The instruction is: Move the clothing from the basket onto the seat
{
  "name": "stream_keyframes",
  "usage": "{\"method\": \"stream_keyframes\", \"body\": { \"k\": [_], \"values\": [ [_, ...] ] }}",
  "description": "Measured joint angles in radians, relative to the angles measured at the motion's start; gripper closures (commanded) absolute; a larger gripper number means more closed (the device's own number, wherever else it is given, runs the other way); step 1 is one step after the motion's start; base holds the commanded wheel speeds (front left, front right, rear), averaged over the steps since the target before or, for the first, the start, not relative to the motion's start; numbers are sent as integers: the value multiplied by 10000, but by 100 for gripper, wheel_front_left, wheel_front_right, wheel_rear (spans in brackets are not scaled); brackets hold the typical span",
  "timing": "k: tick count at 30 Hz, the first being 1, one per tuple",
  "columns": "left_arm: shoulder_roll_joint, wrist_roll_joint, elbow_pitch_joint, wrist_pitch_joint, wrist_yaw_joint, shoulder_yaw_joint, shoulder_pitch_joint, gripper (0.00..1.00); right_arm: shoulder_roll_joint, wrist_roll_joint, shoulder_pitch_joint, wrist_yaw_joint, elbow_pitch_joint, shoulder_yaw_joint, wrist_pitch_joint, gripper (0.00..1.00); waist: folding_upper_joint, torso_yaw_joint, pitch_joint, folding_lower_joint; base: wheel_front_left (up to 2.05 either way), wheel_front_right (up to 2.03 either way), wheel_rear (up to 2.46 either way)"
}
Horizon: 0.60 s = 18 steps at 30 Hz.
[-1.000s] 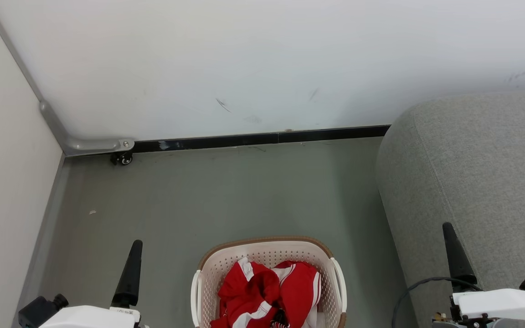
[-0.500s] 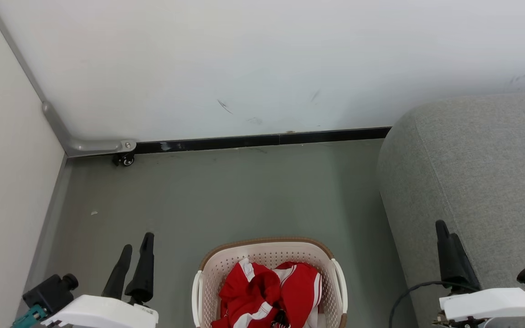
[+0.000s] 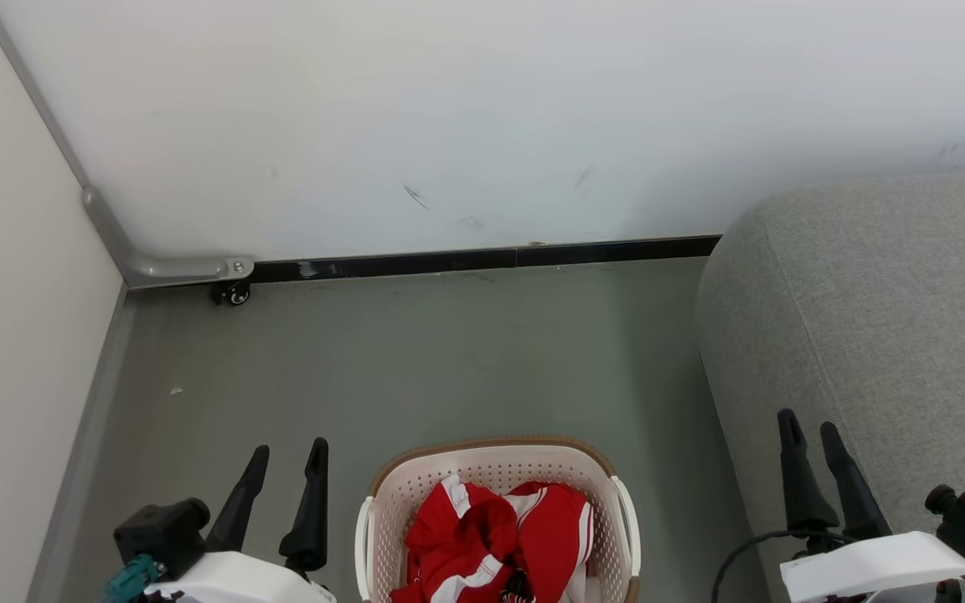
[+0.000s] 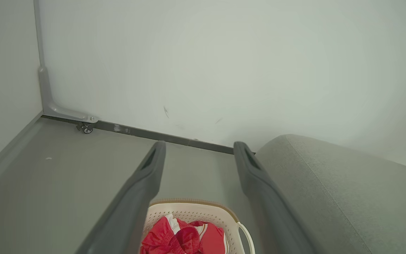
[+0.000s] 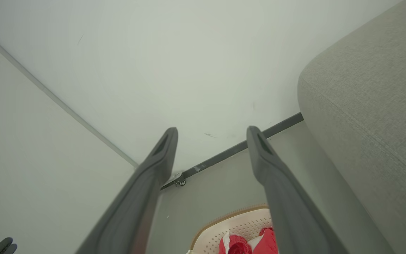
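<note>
The red clothing with white stripes lies bunched in the cream basket, which stands on the floor at the bottom middle of the head view. The grey seat fills the right side. My left gripper hangs open left of the basket, nothing between its fingers. My right gripper stands open over the seat's near edge, also empty. In the left wrist view the clothing and basket show low between the open gripper, the seat to the right. The right wrist view has its gripper open, basket below, seat right.
A white wall with a dark skirting strip closes the far side. A pale panel bounds the left, with a metal bracket and small caster in the corner. Grey floor lies between the basket and the wall.
Both arms have turned at the wrist, so each gripper now shows two spread fingers instead of one. The left gripper has shifted right, toward the basket. The clothing has not moved.
</note>
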Motion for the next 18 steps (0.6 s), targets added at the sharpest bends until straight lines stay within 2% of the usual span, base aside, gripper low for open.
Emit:
{"method": "stream_keyframes", "body": {
  "k": [18],
  "values": [
    [67, 3070, 259, -732, 924, -715, 16, 0, 142, -3703, 108, 2, 740, -10, -261, 0, 0, 45, -60, -10, 0, 0, 0]
  ]
}}
